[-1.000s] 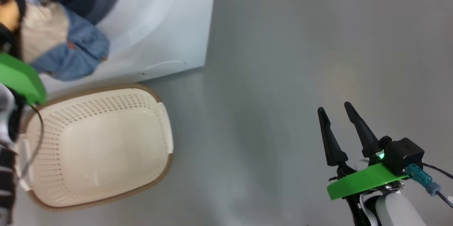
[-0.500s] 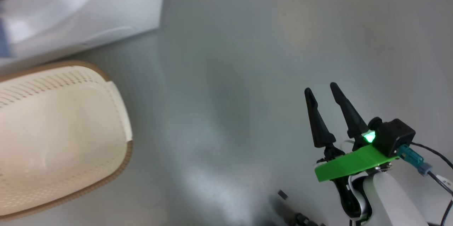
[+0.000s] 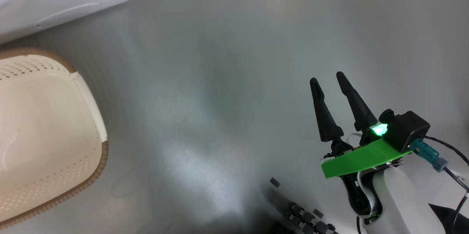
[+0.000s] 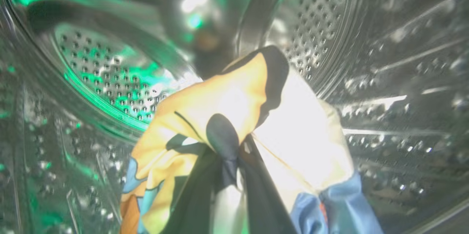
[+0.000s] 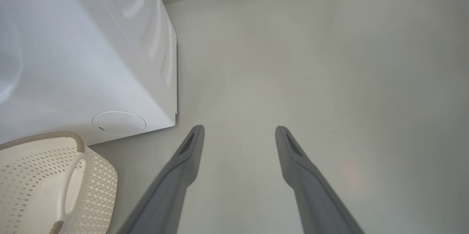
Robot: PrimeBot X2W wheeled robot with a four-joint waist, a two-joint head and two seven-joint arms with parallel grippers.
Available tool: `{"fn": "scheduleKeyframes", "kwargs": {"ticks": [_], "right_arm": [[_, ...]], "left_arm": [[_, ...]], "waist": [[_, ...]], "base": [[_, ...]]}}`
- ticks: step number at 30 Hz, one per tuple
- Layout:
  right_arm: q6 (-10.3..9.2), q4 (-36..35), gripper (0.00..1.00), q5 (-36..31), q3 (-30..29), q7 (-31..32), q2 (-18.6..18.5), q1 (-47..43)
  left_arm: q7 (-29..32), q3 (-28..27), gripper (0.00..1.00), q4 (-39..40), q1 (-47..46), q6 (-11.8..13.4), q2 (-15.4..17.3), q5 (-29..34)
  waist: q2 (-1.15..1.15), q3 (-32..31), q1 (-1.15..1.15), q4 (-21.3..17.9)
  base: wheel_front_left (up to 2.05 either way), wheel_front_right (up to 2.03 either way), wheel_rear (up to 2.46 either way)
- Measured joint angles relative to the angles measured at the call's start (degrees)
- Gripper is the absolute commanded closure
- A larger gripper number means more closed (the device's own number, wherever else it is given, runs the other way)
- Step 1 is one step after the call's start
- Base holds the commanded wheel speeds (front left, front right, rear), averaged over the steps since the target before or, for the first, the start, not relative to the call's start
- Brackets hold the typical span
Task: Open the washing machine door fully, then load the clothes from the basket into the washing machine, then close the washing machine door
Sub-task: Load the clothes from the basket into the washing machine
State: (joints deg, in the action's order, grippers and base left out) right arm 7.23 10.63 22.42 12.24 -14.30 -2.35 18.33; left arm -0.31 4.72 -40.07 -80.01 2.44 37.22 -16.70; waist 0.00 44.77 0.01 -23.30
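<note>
Jaws of the left gripper (image 4: 230, 160), at the lower centre of the left wrist view, stand nearly closed. They pinch a fold of the clothes (image 4: 234, 98), an orange, cream and light blue garment bunched above the fingers. The garment is inside the steel drum (image 4: 110, 80) of the washing machine (image 5: 73, 61).

Jaws of the right gripper (image 3: 327, 78), at the lower right of the head view, stand wide apart and hold nothing, over the grey floor (image 3: 220, 61). The basket (image 3: 96, 116), at the left edge of the head view, sits just beside the machine's front, and its visible interior is bare.

Step in hand, as judged: releasing the garment in the drum.
- Carry the bundle deep enough that the blue trailing end, at the lower right of the wrist view, lies past the door opening.
- Part the jaws fully and let the cloth fall free before you draw back.
- Withdraw straight along the fingers, so that no fold snags and drags out.
- Leave the right arm well apart from the machine.
</note>
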Motion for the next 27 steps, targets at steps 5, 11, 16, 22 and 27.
{"fn": "scheduleKeyframes", "kwargs": {"ticks": [5,11,16,22,27], "right_arm": [[0.00,0.1,0.00,0.8,-0.1,0.0,0.0,0.0],[0.00,0.2,0.00,0.8,-0.8,0.0,0.0,0.1],[0.00,0.4,0.00,0.5,-1.4,0.0,0.0,0.2],[0.00,1.0,0.00,-1.8,-2.8,0.0,0.0,0.2],[0.00,1.6,0.00,-3.1,-4.4,0.0,0.0,-0.3]], "left_arm": [[0.7,0.6,0.00,-3.4,-1.4,0.8,-0.1,0.6],[0.7,1.1,0.00,-5.1,-1.9,1.1,-0.3,0.9],[-0.3,0.9,0.00,-6.3,-0.5,1.3,-1.4,0.2],[-3.4,-0.3,0.00,-7.8,5.8,2.0,-4.7,-2.9],[-7.5,-2.5,0.00,-8.3,12.5,2.2,-7.7,-6.6]], "waist": [[0.00,0.0,-0.01,0.3],[0.00,-0.6,-0.01,1.4],[0.00,-1.8,-0.01,2.7],[0.00,-4.2,-0.01,4.4],[0.00,-7.3,-0.01,6.0]], "base": [[0.00,0.00,0.00],[0.00,0.00,0.00],[0.00,0.00,0.00],[0.00,0.00,0.00],[0.00,0.00,0.00]]}}
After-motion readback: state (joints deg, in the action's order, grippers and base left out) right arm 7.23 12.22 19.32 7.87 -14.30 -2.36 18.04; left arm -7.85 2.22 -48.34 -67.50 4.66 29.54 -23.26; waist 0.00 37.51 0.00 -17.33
